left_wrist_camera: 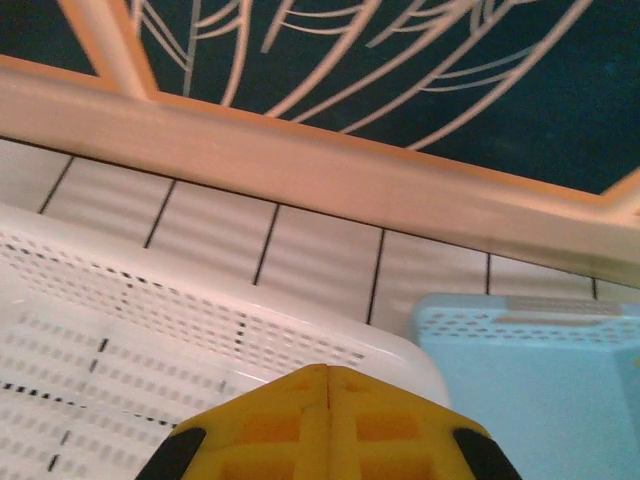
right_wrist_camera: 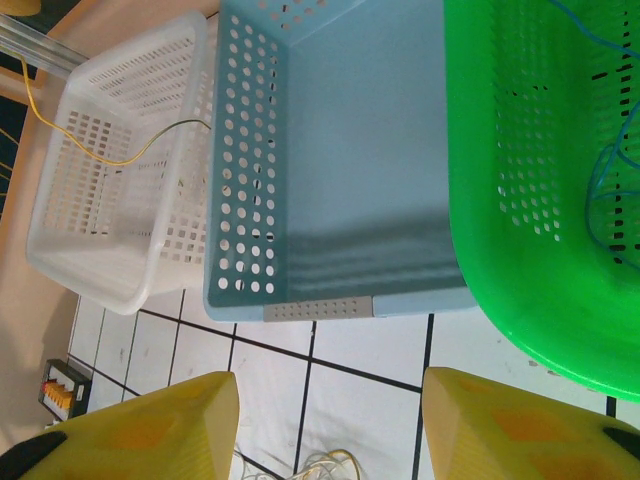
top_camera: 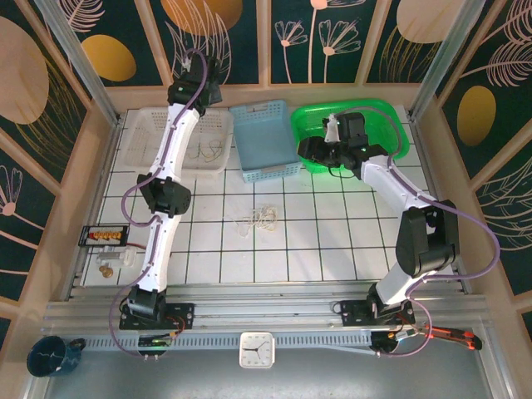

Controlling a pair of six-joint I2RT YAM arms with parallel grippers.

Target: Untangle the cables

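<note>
Cables (top_camera: 264,218) on the tiles (top_camera: 332,237) near the half-open, empty right tool (right_wrist_camera: 328,390), well apart from the shut left tool (left_wrist_camera: 327,375)

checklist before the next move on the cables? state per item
1. Left gripper shut, thin yellowish cable hanging from it: ok.
2. Right gripper open and empty: ok.
3. White cable bundle on the tiles, clear of both arms: ok.
4. Yellowish cable in white basket: ok.
5. Blue cable in green basket: ok.
6. Bundle holds one cable only: cannot tell, too small.
</note>
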